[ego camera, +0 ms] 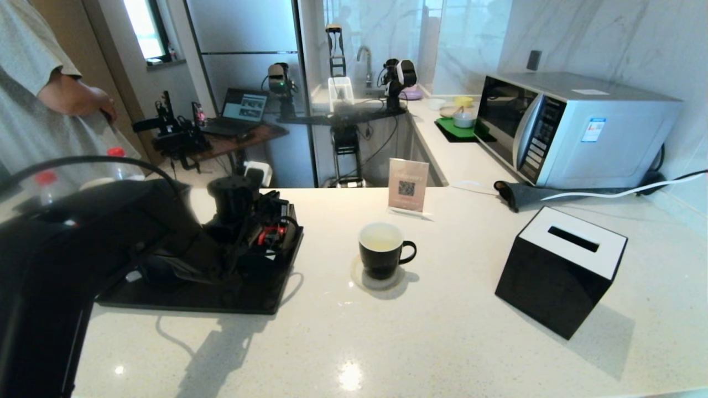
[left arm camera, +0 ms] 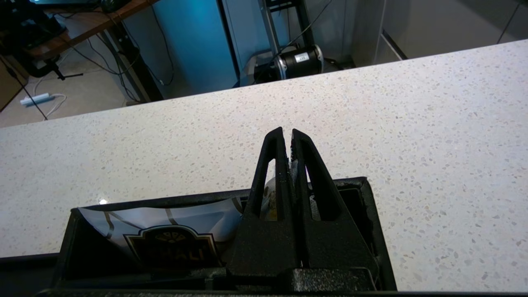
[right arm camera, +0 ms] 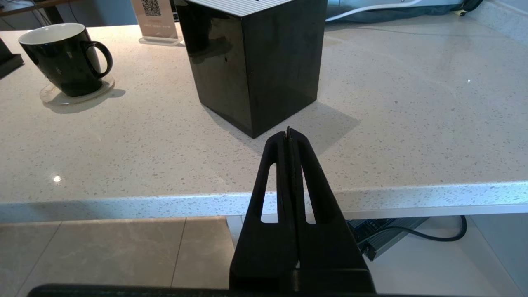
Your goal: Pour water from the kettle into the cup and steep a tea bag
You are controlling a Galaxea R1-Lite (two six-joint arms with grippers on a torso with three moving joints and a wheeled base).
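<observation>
Head view first, since that's where the readable stuff is: the little acrylic sign [ego camera: 408,185] at about 12 o'clock from the cup [ego camera: 381,250] carries a QR code, but the text above it is too small to read. The microwave [ego camera: 575,128] off at 2 o'clock has a small blue-and-white sticker on its side, also unreadable. In the left wrist view a silvery packet [left arm camera: 165,231] lying in the black tray [left arm camera: 373,231] shows a dark crest with lettering I can't make out for sure.

The cup stands upright on a clear round coaster [ego camera: 378,276] mid-worktop [ego camera: 442,342], ear handle pointing to 3 o'clock, toward the black tissue box [ego camera: 560,269] with its white slotted top. Pale yellowish water [ego camera: 381,239] sits in its white inside. I can't pick out the kettle or the tea bag for sure.

The left gripper [left arm camera: 288,134] is down over the tray at roughly 9 o'clock from the cup, jaws nearly together with only a thin slit between them, and something pale and thin looks caught in that slit; too hidden to name.

The right gripper [right arm camera: 288,133] hangs off the near edge of the worktop, at 5 o'clock from the cup, jaws pressed together with nothing in them, tips aimed at the tissue box.

A person in a pale shirt [ego camera: 33,83] stands at far 10 o'clock.
</observation>
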